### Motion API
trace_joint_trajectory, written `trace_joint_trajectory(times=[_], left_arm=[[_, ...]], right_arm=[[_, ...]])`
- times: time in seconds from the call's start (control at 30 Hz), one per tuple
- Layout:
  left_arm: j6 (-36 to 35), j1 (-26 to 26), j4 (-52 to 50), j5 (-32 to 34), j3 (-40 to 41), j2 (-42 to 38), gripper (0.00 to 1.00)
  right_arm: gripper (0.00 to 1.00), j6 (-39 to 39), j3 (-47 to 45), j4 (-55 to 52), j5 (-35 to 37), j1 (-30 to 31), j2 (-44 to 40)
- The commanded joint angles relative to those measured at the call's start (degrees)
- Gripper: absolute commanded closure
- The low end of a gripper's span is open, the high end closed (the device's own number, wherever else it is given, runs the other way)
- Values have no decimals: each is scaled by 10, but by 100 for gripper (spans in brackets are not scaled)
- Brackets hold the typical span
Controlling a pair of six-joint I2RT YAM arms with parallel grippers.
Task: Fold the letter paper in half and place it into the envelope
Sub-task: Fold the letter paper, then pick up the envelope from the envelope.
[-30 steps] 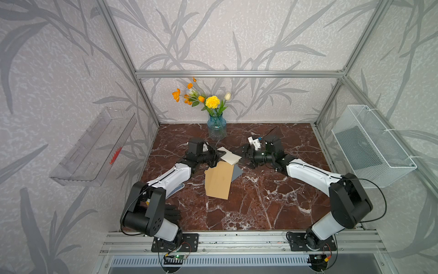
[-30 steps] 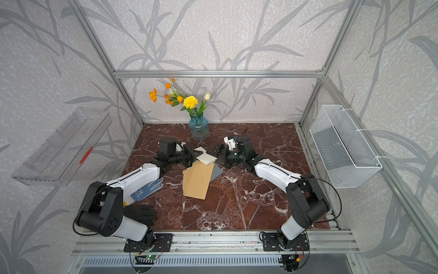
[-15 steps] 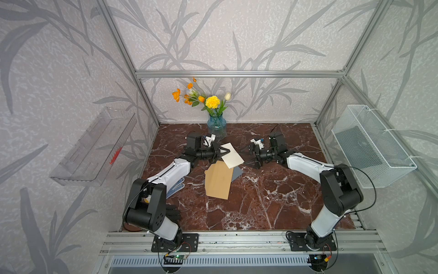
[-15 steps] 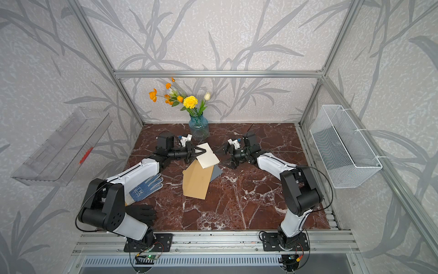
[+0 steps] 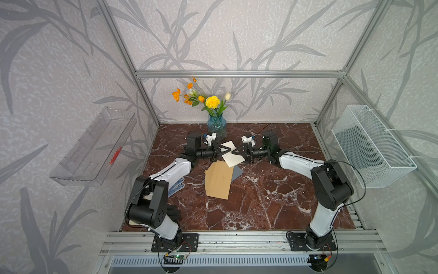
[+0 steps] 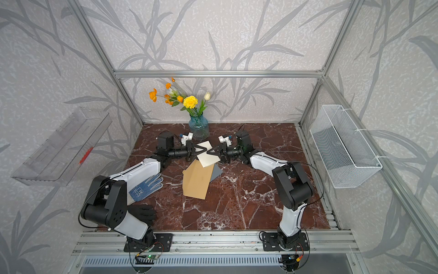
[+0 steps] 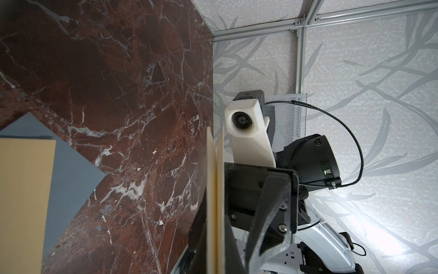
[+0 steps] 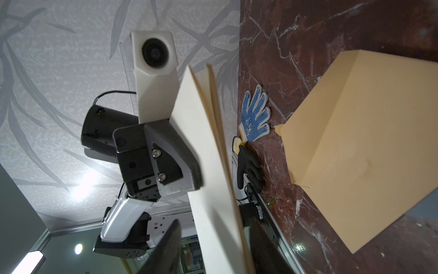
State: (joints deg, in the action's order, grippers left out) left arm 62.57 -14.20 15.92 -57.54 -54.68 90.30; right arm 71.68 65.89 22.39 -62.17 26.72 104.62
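Letter paper (image 5: 233, 159), folded, is held in the air above the far end of the envelope (image 5: 219, 180), not touching it. Left gripper (image 5: 226, 151) is fully closed on one edge. Right gripper (image 5: 235, 151) straddles the opposite edge; whether it grips the paper cannot be determined.

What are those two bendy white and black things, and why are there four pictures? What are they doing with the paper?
They are two robot arms with pinching grippers for hands. Two pictures look down from high above; two come from small cameras on the arms' wrists, so they look tilted. The left gripper is pinched shut on a folded cream paper, held in the air. The right gripper is around its other side; I cannot tell if it is pinching. Below, on the marble table, lies a brown envelope over a grey sheet, with a blue-dotted glove, a black glove and a vase of flowers.
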Motion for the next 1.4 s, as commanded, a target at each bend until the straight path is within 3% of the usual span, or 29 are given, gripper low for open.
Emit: trace_joint_trajectory(times=[0.0, 0.03, 0.07, 0.17, 0.27, 0.37, 0.5, 0.53, 0.73, 1.17, 1.37], left_arm=[[-2, 0, 18, -19, 10, 8, 100], [-3, -1, 15, -19, 11, 8, 100], [-5, -1, 13, -19, 11, 8, 100], [-8, 0, 1, -15, 9, 8, 95], [-28, 0, -42, 2, 0, 1, 68], [-91, 0, -153, 47, -22, -18, 45], [-172, 2, -310, 130, -50, -45, 3], [-190, 4, -350, 157, -56, -51, 0], [-263, 8, -490, 296, -52, -107, 0], [-386, 13, -537, 355, 47, -137, 0], [-388, 14, -495, 363, 72, -120, 19]], right_arm=[[87, 2, 17, 23, -2, -2, 4], [97, 0, 19, 19, -1, -2, 3], [100, -4, 20, 11, 1, -2, 3], [100, -19, 17, -7, 8, -2, -3], [100, -56, 8, -50, 25, -2, -20], [100, -119, 8, -134, 53, -3, -40], [100, -170, -5, -196, 80, -5, -63], [100, -176, -11, -202, 83, -7, -65], [100, -186, -46, -208, 90, -16, -90], [100, -205, -28, -245, 85, -24, -79], [100, -208, -31, -248, 82, -32, -82]])
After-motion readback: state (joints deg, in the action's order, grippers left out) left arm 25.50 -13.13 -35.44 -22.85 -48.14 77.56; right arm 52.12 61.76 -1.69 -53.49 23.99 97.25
